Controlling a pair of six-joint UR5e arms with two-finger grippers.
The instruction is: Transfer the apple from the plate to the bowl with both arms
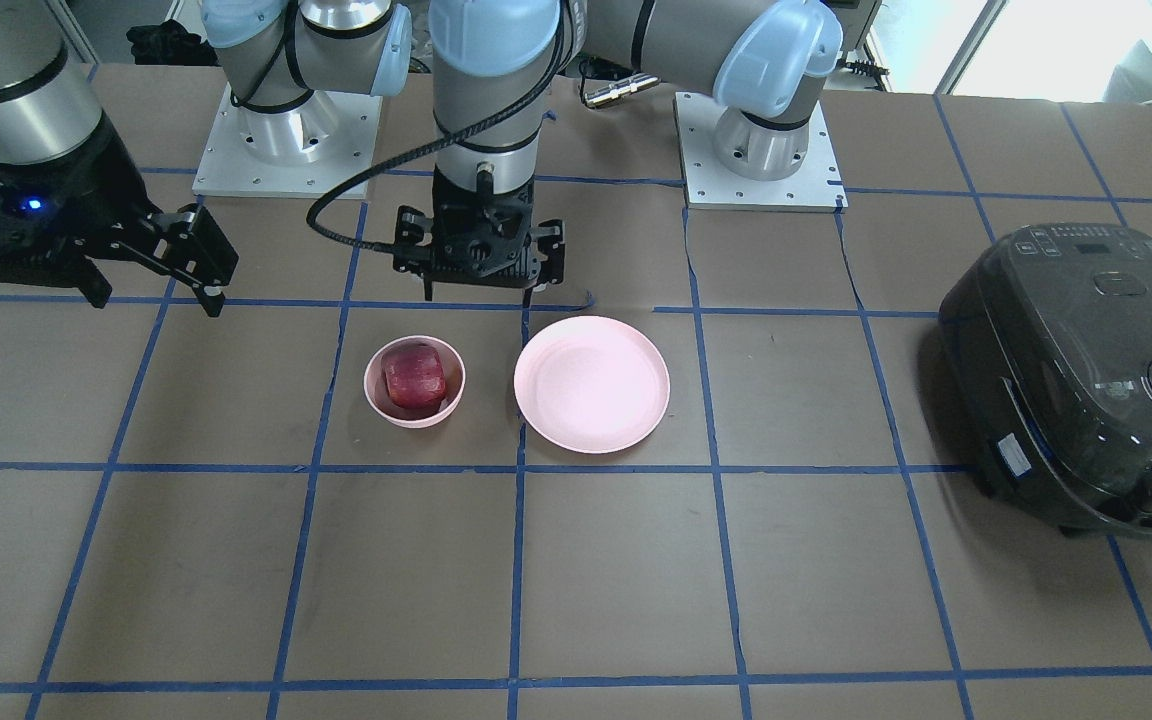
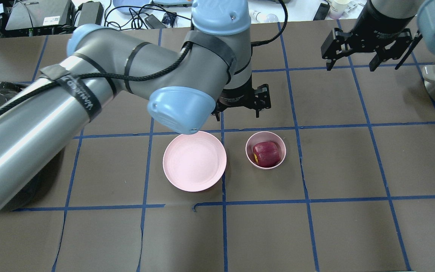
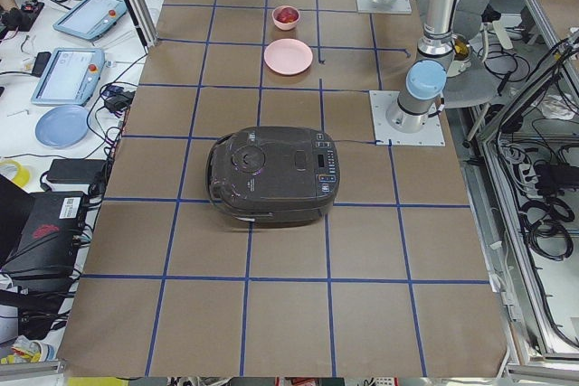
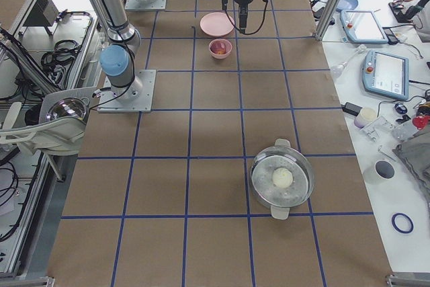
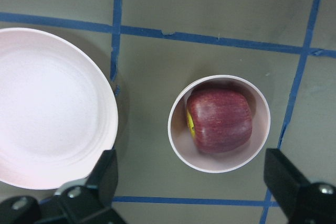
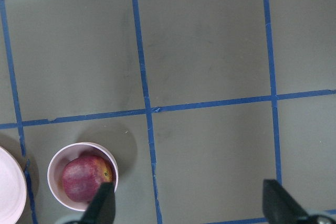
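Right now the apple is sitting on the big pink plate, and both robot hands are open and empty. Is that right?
Not quite. The apple is inside the small bowl, not on the plate, which has nothing on it. The left wrist view shows this plainly. The rest is right: the left gripper and the right gripper are both open and empty.
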